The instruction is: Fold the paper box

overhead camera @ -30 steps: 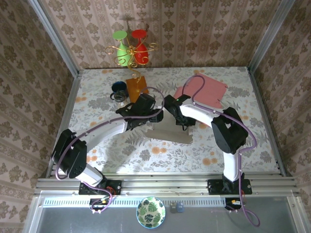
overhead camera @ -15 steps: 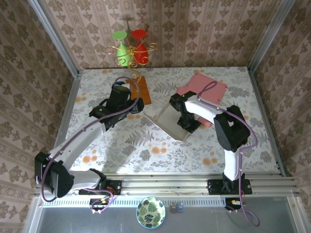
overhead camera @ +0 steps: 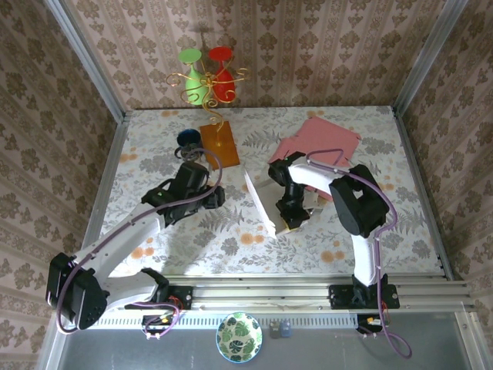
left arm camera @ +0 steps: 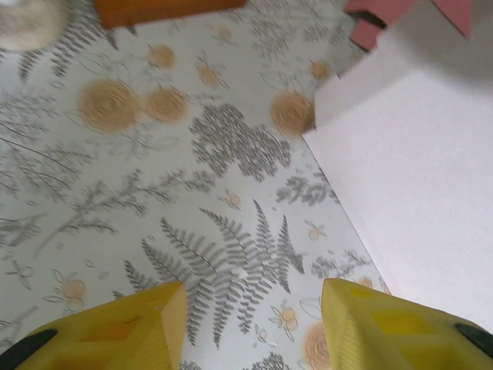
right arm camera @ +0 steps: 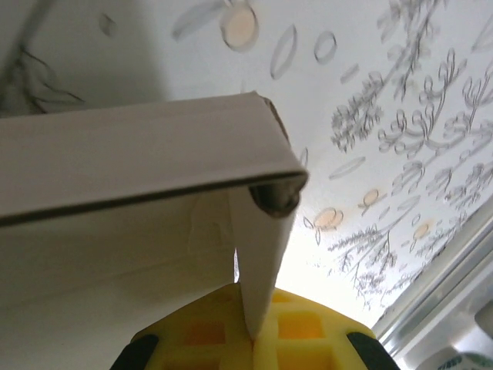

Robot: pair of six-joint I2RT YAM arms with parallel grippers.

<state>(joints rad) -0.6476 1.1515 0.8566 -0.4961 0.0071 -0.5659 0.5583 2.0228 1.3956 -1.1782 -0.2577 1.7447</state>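
Right gripper (right arm camera: 258,339) turned and lowered paper box (overhead camera: 260,202); left gripper (left arm camera: 253,312) withdrawn.

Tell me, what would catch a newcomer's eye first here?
Probably the white paper box, lying nearly flat mid-table on the flowery cloth, with one flap pinched in the right end effector. The left end effector hovers open over bare cloth to the box's left. By the back wall, a green glass and a red glass sit on a gold wire stand.
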